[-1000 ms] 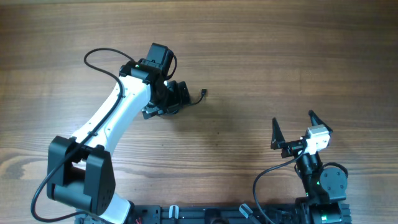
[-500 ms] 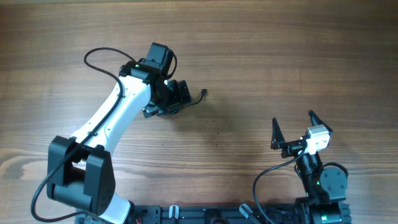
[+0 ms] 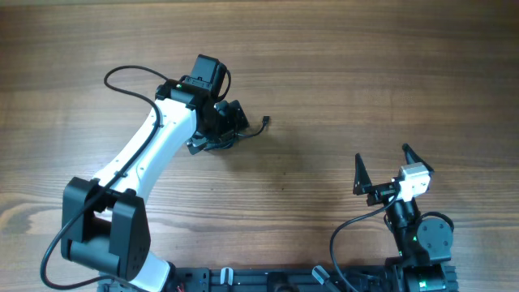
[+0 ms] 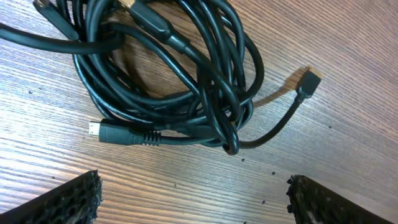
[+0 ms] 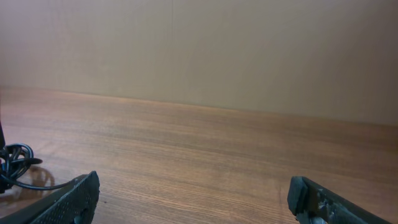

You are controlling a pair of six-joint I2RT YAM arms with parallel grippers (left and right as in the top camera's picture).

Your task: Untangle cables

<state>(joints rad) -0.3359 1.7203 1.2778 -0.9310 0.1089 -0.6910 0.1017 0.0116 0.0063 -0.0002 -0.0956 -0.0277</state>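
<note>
The cables (image 4: 168,74) lie as a tight black bundle of loops on the wooden table, with one plug end (image 4: 308,81) trailing right and another (image 4: 102,130) at the lower left. My left gripper (image 4: 196,205) hangs open just above and in front of the bundle, with only bare wood between its fingers. From overhead, the left gripper (image 3: 224,128) covers most of the bundle; one cable tail (image 3: 265,122) sticks out to the right. My right gripper (image 3: 382,154) stands open and empty at the lower right, far from the cables (image 5: 12,165).
The left arm's own black wire (image 3: 130,75) arcs over the table at the upper left. The arm bases (image 3: 413,243) sit along the near edge. Plain wooden tabletop (image 3: 365,65) surrounds the bundle.
The left gripper has shifted slightly over the bundle and its arm wire has swung a little left. The right arm has not moved.
</note>
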